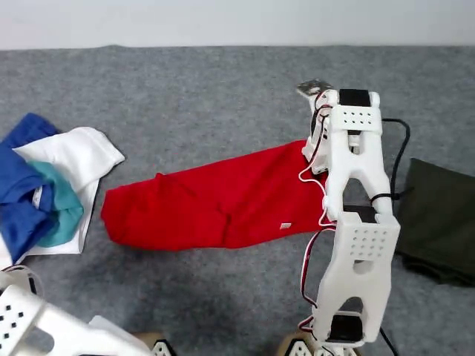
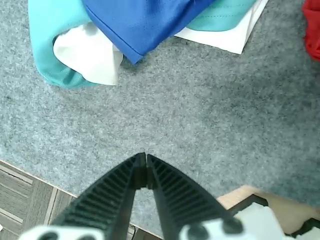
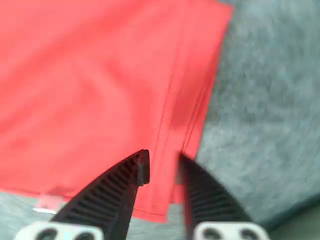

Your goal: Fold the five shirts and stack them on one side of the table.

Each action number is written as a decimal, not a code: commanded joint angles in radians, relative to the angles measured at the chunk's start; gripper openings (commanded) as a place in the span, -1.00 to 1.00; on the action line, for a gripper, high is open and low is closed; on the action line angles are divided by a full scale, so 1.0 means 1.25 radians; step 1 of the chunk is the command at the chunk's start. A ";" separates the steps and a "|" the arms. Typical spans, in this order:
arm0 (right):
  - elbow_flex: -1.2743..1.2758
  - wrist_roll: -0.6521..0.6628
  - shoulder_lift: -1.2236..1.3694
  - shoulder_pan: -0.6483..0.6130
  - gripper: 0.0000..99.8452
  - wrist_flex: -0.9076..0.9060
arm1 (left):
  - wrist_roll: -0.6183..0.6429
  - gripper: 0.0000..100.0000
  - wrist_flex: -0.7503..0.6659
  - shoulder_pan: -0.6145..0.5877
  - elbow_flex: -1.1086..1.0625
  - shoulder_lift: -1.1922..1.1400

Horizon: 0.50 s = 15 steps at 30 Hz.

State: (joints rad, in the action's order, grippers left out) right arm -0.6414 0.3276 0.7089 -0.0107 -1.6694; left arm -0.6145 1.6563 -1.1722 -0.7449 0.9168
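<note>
The smooth red shirt (image 1: 215,204) lay long and flat in the middle of the fuzzy grey table (image 1: 223,96); the right gripper (image 3: 162,162) hovered over its hem, fingers apart; the left gripper (image 2: 146,159) was closed, empty.

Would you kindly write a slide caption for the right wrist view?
Right gripper open over the edge of the red shirt on the grey table.

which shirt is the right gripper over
The red shirt: the right gripper is over its edge. The blue shirt, teal shirt and white shirt lie heaped far off; the dark green shirt lies aside.
</note>
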 commanded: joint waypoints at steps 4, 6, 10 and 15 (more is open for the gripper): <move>-0.005 -0.118 -0.014 -0.035 -0.46 0.045 | -0.005 -0.98 0.015 0.037 0.021 0.010; -0.005 -0.120 0.004 -0.047 -0.46 0.069 | -0.004 -0.98 0.027 0.063 0.021 0.010; -0.005 -0.122 0.044 -0.058 -0.46 0.107 | -0.004 -0.98 0.043 0.101 0.021 0.010; -0.005 -0.123 0.105 -0.066 -0.46 0.128 | -0.002 -0.98 0.043 0.103 0.021 0.010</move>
State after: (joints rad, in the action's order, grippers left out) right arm -0.6414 0.1864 0.8393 -0.0767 -1.5251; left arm -0.6145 1.6978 -1.0510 -0.7449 0.9168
